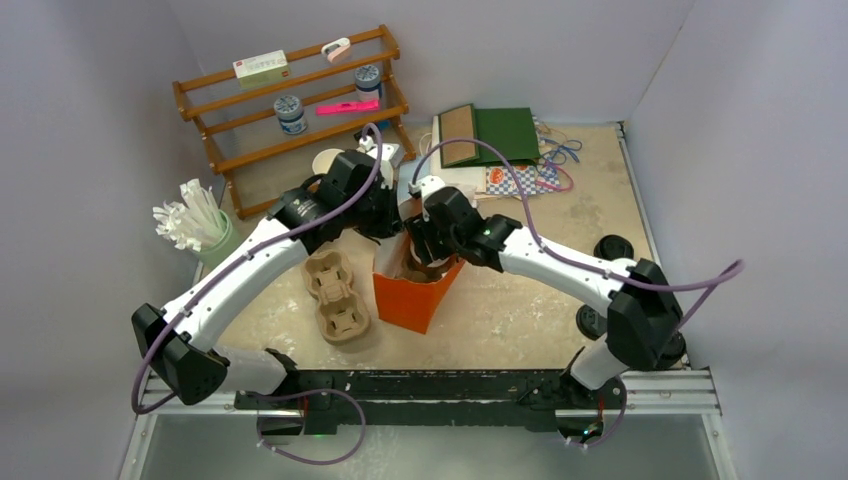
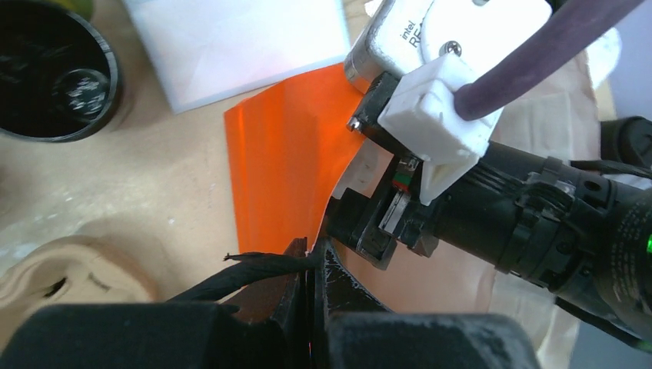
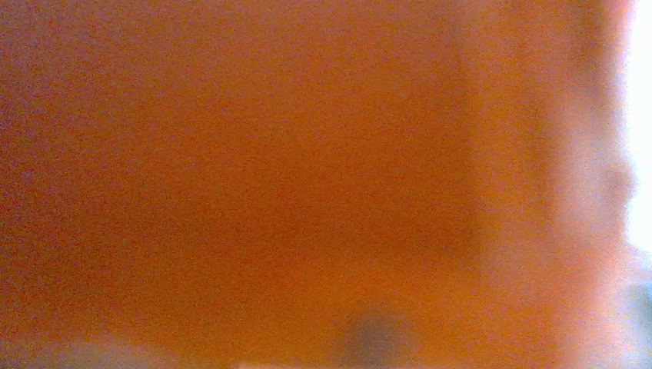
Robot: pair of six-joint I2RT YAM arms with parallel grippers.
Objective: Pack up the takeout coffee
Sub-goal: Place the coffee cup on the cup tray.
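Probably a paper cup crushes easily, so hold its wall; left hand (image 2: 311, 257) clamps the orange bag (image 2: 281, 169) rim (right hand (image 1: 420, 250), inside: cannot tell).

The whole pale speckled tabletop (image 1: 540, 300) is taken in from above and behind the arm bases, at a distance, facing down and forward. The tall orange paper bag (image 1: 415, 295) at its middle is viewed closely from above by the left wrist camera. The right wrist camera is held so near it that only blurred orange is shown. The bag is shared by all three views.
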